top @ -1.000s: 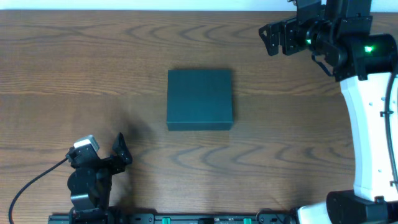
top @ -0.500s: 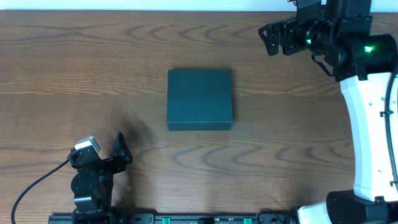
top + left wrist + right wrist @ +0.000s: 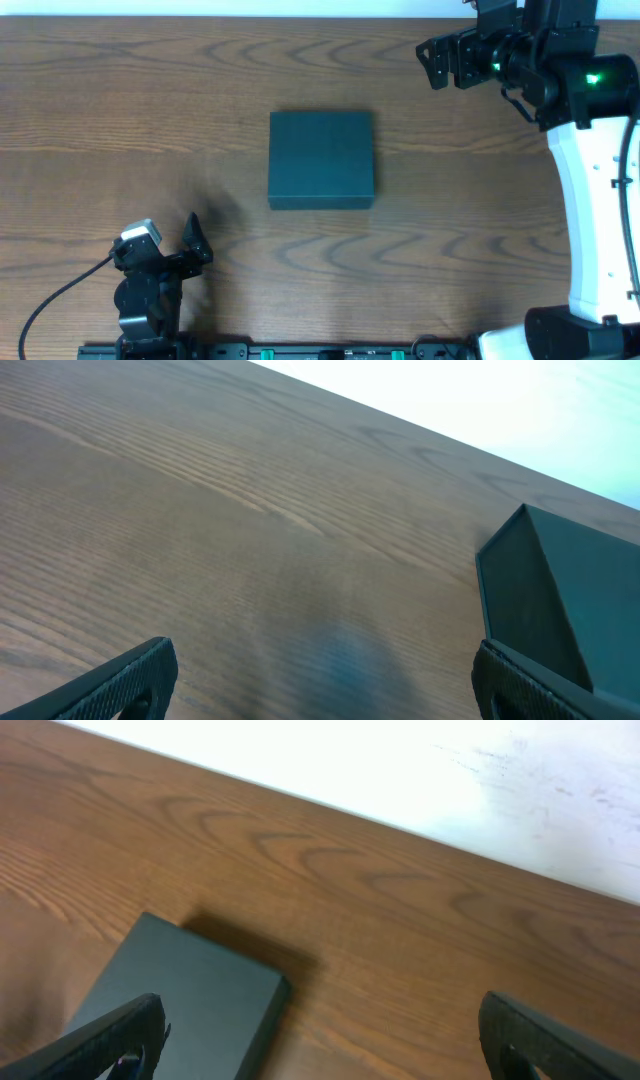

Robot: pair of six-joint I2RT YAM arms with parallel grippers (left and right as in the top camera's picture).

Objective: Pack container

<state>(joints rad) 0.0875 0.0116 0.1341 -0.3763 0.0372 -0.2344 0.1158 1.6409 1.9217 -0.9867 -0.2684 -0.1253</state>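
Note:
The dark teal-green container (image 3: 321, 160) lies closed and flat on the wooden table near its middle. It also shows at the right edge of the left wrist view (image 3: 565, 600) and at the lower left of the right wrist view (image 3: 185, 995). My left gripper (image 3: 195, 240) is open and empty near the front left, well apart from the container; its fingers frame bare wood in the left wrist view (image 3: 325, 680). My right gripper (image 3: 432, 62) is open and empty, raised at the back right; its fingers show in the right wrist view (image 3: 320, 1040). No snack packets are in view.
The wooden table (image 3: 150, 120) spreads around the container. A white wall (image 3: 400, 770) runs along the table's far edge. The right arm's white body (image 3: 595, 200) stands along the right side. A black cable (image 3: 55, 295) trails from the left arm at the front left.
The left arm has shifted very slightly near the front edge. The container and right arm have not moved.

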